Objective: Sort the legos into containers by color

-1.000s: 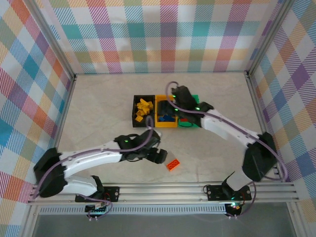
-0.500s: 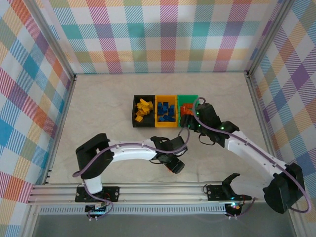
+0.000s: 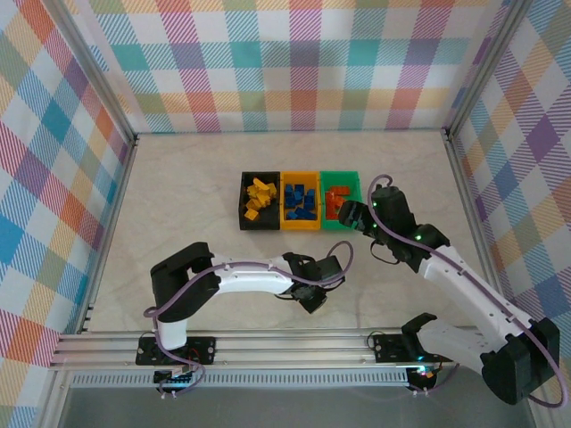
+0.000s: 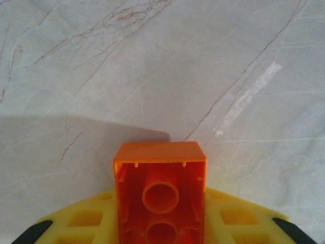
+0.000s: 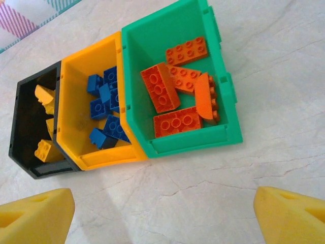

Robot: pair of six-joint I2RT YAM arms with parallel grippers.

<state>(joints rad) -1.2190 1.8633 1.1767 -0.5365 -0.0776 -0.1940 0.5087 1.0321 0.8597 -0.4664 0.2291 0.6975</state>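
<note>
While the orange brick is pinched in the left gripper, it is best lifted level and carried to the green bin beyond the gripper, slightly to its right

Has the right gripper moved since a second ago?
Yes. The right gripper drew back from over the bins to the near right corner of the green bin.

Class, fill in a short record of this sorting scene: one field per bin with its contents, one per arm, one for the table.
Black plastic bin: yellow studded bricks
Yellow-orange plastic bin: blue studded bricks
Green plastic bin: orange-red studded bricks
Left arm: jaws shut on an orange brick, hollow underside facing the wrist camera
Right arm: jaws open, holding nothing, beside the green bin
Table: pale marble-veined surface
</note>
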